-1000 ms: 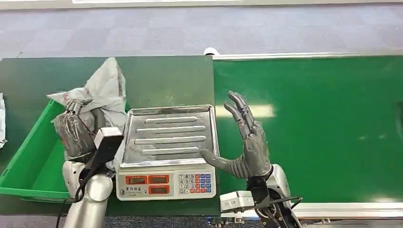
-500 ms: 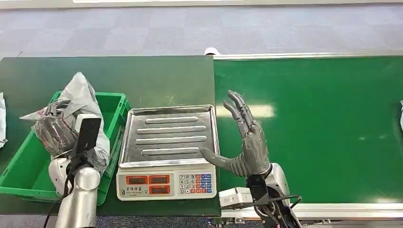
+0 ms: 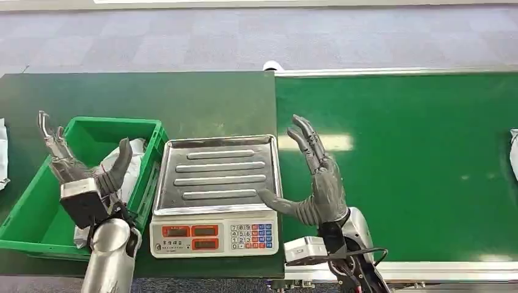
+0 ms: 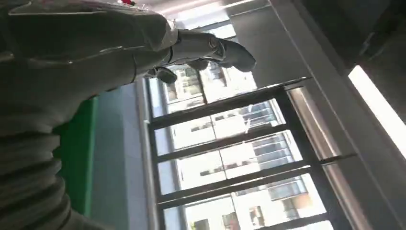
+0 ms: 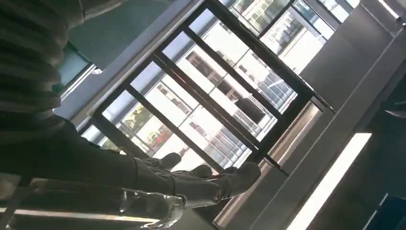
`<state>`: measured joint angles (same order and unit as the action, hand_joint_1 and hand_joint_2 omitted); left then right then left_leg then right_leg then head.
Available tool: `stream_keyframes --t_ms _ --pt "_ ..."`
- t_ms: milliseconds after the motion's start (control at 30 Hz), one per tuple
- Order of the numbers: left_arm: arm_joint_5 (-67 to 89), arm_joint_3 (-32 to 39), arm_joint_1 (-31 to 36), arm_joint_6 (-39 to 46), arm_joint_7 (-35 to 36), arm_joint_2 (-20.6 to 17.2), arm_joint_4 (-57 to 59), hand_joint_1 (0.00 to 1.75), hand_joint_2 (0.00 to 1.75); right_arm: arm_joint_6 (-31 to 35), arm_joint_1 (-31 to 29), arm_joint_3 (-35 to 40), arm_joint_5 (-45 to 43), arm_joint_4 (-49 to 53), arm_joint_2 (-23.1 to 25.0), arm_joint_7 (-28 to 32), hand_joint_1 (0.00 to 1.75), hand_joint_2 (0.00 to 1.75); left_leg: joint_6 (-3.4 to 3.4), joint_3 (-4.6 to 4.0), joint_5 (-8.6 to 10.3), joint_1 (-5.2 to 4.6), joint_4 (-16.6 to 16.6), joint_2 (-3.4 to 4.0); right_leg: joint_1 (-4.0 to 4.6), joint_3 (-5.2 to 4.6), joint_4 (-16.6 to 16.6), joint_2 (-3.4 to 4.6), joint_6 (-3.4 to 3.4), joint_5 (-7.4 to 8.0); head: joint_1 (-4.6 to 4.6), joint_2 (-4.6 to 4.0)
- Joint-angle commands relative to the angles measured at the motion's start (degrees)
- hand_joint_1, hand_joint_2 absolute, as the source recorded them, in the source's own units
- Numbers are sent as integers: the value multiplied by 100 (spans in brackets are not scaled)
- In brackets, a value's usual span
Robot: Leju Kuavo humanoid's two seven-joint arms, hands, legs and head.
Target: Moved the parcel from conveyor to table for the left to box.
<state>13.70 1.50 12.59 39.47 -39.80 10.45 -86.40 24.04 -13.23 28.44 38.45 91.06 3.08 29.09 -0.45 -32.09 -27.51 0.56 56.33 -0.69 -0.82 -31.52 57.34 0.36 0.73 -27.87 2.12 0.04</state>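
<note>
Directly below you, from the head view, a dark green table [image 3: 201, 97] meets a bright green conveyor [image 3: 403, 165] on its right. At the table's left end stands a green box [image 3: 33, 210], and the grey parcel [image 3: 125, 168] lies inside it against the wall nearest the scale, partly hidden behind the left robot hand [image 3: 79, 168]. That robot hand is raised over the box with its fingers spread wide and the thumb standing apart; it holds nothing. In the left wrist view the same robot hand [image 4: 115, 43] appears as a grey palm with fingers reaching out against windows and ceiling.

A weighing scale [image 3: 215, 195] sits beside the box, its ribbed steel tray bare, with red displays and a keypad on the front panel. Just beside the scale, over the edge of the conveyor, the right robot hand [image 3: 317, 183] stands upright with its fingers extended and apart, thumb pointing toward the scale, gripping nothing. The right wrist view shows its fingers [image 5: 201, 179] stretched out before tall windows.

A white object [image 3: 513, 152] shows at the conveyor's far right edge, too cropped to identify.
</note>
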Motion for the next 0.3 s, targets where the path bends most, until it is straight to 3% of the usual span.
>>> stream_keyframes --t_ms 33,167,300 --pt "-939 -1534 -647 -682 -20 -331 -1202 0 175 -27 -328 -112 -276 -406 -228 39 0 175 1 -2 0 2 2 12 3 -4 -1 7 -2 4 2 0" --pt "-1345 -1664 -831 -2149 20 -300 -1200 0 175 -181 -256 -267 -705 -433 -213 82 0 175 4 9 4 5 -8 9 8 13 -18 -3 -5 9 2 0" --pt "-1522 -1487 -1023 -3093 -10 -241 -1213 0 175 -639 -34 -583 -1410 -417 -210 159 0 175 3 14 0 3 -9 13 5 15 -15 4 -4 5 2 0"
